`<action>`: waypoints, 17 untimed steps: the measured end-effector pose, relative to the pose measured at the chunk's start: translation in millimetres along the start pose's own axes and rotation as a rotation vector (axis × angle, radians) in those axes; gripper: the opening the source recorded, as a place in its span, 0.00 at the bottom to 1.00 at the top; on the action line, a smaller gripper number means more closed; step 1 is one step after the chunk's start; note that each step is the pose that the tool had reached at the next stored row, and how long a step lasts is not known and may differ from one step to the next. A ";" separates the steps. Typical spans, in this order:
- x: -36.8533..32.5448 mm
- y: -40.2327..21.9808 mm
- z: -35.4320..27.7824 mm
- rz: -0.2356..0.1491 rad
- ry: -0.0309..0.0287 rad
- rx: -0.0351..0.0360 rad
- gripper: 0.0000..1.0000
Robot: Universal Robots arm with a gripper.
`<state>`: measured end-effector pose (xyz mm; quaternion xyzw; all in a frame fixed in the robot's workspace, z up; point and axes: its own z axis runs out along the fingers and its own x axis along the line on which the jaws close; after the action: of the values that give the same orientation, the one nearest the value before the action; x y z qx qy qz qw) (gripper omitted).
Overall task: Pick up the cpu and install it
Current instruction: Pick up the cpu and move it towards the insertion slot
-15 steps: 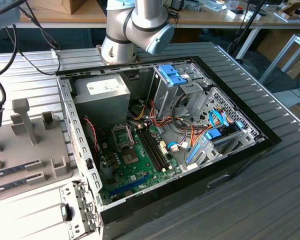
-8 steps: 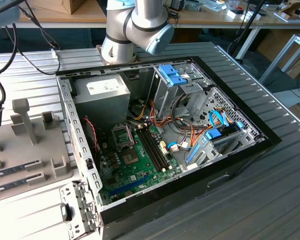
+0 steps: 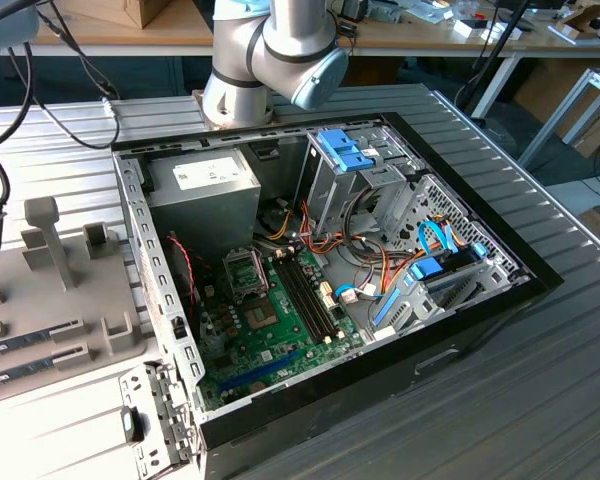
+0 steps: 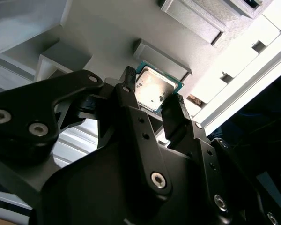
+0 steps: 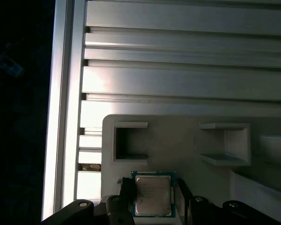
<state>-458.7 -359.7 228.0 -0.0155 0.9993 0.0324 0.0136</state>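
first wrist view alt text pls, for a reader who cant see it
A small square cpu with a silver top and green rim sits at the tip of the black gripper, over a pale grey holder tray with raised blocks. The tray rests on a ribbed aluminium table, with darkness past the table's edge.

Open from above at socket frame (image 3: 244, 272); hemmed by PSU box (image 3: 215, 183) higher in the exterior view, mem sticks (image 3: 307, 293) on the exterior view's right. Crowded w/ cables (image 3: 380, 268) + drive cage (image 3: 345, 170) further right. Nr cpu (image 5: 152, 195) in first wrist view, tray pocket walls (image 5: 224, 125) close, not touching.
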 end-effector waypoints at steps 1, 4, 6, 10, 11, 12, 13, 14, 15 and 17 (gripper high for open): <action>0.0 0.0 -0.4 0.000 0.0001 0.0000 0.47; 0.0 0.1 -1.4 0.000 0.0000 0.0000 0.47; -0.1 0.2 -2.4 0.000 0.0000 0.0000 0.47; -0.1 0.2 -3.5 0.000 0.0000 0.0000 0.47; -0.1 0.2 -3.7 0.000 0.0000 0.0000 0.47; -0.1 0.3 -3.9 0.000 0.0001 0.0000 0.47; -0.1 0.3 -4.1 0.000 0.0000 0.0000 0.47; -0.1 0.3 -4.3 0.000 0.0000 0.0000 0.47; -0.1 0.3 -4.5 0.000 0.0001 0.0000 0.47; -0.1 0.3 -5.0 0.000 0.0001 0.0000 0.47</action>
<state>-458.8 -359.7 233.0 -0.0155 0.9993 0.0324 0.0135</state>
